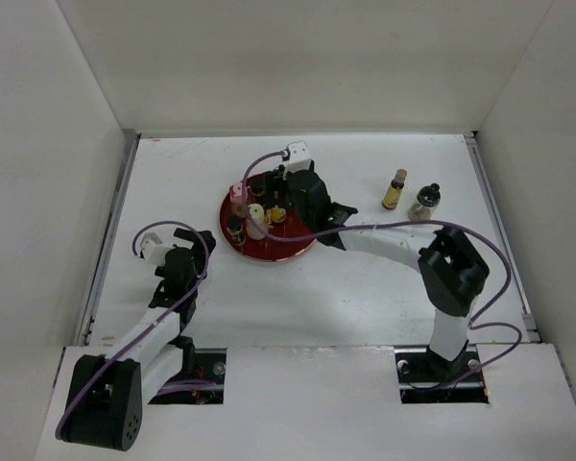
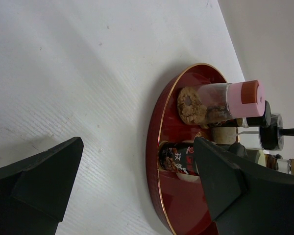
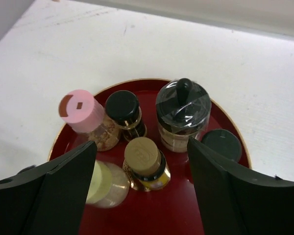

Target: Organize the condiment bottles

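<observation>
Seven of the condiment bottles stand on the red tray: a pink-capped bottle holding what looks like tan crumbs, two black-capped bottles, a gold-capped bottle, a knob-lidded jar, a cream-capped bottle and a dark-capped bottle. The right gripper straddles the gold-capped one with its jaws wide and gripping nothing. The left gripper gapes empty beside the tray. An amber bottle and a second jar stand apart on the white table, which is enclosed by white walls.
</observation>
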{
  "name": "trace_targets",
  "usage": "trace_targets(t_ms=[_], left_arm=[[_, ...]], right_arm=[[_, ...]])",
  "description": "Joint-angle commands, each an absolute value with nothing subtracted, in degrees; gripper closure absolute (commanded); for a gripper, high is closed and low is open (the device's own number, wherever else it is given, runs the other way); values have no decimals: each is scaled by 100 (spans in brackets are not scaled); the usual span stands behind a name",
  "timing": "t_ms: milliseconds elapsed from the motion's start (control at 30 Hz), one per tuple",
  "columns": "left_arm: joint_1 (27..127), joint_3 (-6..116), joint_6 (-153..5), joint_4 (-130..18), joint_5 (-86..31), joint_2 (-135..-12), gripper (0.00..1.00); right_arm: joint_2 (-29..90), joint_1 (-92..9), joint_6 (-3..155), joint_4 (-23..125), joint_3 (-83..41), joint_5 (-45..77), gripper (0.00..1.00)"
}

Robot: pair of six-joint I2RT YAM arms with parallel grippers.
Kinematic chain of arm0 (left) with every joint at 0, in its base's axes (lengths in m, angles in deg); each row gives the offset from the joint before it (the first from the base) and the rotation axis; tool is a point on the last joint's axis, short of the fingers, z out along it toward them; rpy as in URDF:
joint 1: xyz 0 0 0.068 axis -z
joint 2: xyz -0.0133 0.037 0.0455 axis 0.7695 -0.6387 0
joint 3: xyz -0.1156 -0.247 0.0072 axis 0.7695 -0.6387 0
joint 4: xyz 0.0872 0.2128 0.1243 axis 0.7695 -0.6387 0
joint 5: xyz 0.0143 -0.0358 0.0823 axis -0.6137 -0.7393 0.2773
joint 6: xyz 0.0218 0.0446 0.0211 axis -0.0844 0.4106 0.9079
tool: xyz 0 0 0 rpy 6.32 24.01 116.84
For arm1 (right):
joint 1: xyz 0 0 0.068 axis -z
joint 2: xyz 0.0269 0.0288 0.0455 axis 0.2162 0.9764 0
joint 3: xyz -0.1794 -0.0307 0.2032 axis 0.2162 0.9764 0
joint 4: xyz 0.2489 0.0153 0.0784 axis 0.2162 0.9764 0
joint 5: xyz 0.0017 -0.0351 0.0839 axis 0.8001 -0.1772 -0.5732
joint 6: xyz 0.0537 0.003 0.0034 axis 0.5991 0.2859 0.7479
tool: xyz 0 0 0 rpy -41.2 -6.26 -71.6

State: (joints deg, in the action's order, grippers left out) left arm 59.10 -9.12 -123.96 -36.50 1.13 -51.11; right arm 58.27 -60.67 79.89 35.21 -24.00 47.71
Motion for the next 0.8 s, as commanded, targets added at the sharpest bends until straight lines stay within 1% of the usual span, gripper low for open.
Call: trace_targets(t_ms=[0, 67, 100, 200, 233, 267, 300, 367, 433, 467, 500, 600, 767], left_arm=[[5949, -821, -12346, -3387, 112, -5063, 0], [5949, -812, -12346, -3387, 77, -5072, 0], [5949, -812, -12346, -3387, 68, -5046, 0], [5958, -821, -12346, -3387, 120, -5037, 0], [5966, -803, -12346, -3387, 103, -5098, 0], [5975, -786, -12346, -3387, 77, -5133, 0], [5984, -777, -12346, -3387, 68, -5142, 0], [6001, -777, -12338, -3387, 111, -5108, 0], [6002, -786, -12337, -3387, 155, -5090, 0], [6010, -786, -12329, -3387, 164, -5098, 0], [6010, -786, -12329, -3387, 138, -5107, 0], [6010, -794, -12276, -3404, 173, -4976, 0], [6037, -794, -12258, -3396, 252, -4993, 0]], right_arm=[[4717, -6148, 8006, 3116, -2145, 4873, 18], [4172, -6070, 8059, 3073, -1663, 4899, 20], [3926, -5921, 8111, 3073, -1408, 4934, 25], [3336, -5237, 8340, 3186, -687, 5066, 51], [3196, -4947, 8428, 3309, -519, 5092, 57], [3072, -4657, 8524, 3510, -405, 5145, 59], [2993, -4376, 8629, 3747, -334, 5206, 59], [2992, -3857, 8727, 4152, -298, 5294, 54], [3184, -3461, 8683, 4320, -333, 5347, 42], [3281, -3346, 8657, 4381, -377, 5356, 38], [3386, -3223, 8631, 4400, -412, 5347, 34], [3668, -2994, 8622, 4329, -500, 5312, 26], [4046, -2765, 8613, 4224, -720, 5084, 25]])
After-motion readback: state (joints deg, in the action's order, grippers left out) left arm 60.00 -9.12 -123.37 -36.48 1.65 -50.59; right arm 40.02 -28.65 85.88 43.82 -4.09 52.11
